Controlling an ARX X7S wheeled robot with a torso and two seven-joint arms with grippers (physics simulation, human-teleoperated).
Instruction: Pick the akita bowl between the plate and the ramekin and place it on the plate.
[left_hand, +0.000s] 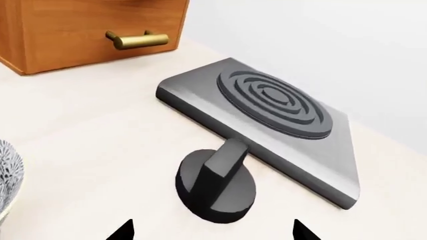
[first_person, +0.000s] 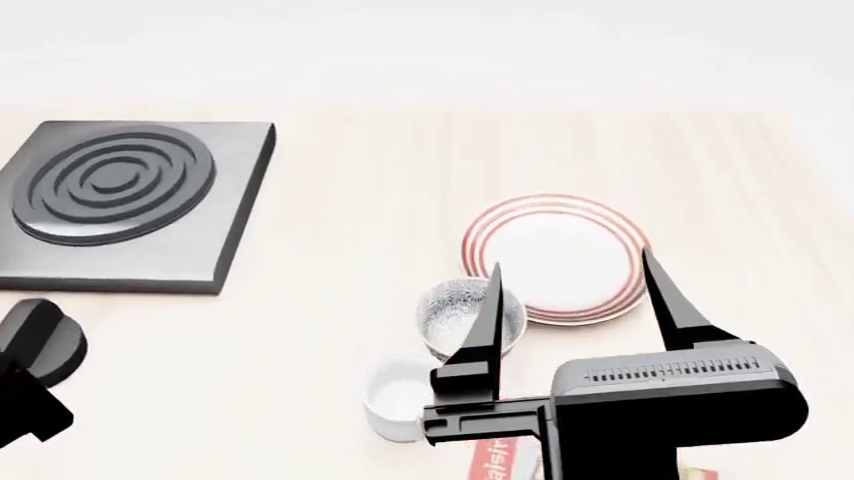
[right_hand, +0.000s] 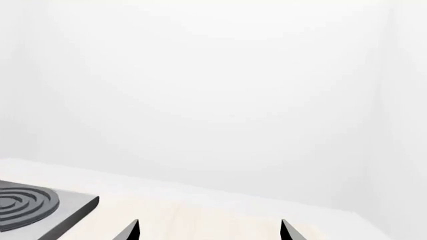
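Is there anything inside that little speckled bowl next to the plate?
The speckled bowl looks empty, showing only its pale inside. The right gripper has a finger in front of the bowl's right part, so that bit is hidden.

**Object Count on the Counter**

Showing near the right gripper (first_person: 574, 290): one akita bowl (first_person: 461, 312), one plate (first_person: 558, 255) and one ramekin (first_person: 395, 393). Lying farther off: one burner plate (first_person: 127, 205) and one knob (left_hand: 217, 181). One wooden drawer (left_hand: 80, 30) is appearing beyond them.

Glossy white ramekin (first_person: 395, 397), speckled akita bowl (first_person: 461, 312), matt grey burner plate (first_person: 120, 205), pale wood-grain countertop (first_person: 360, 200).
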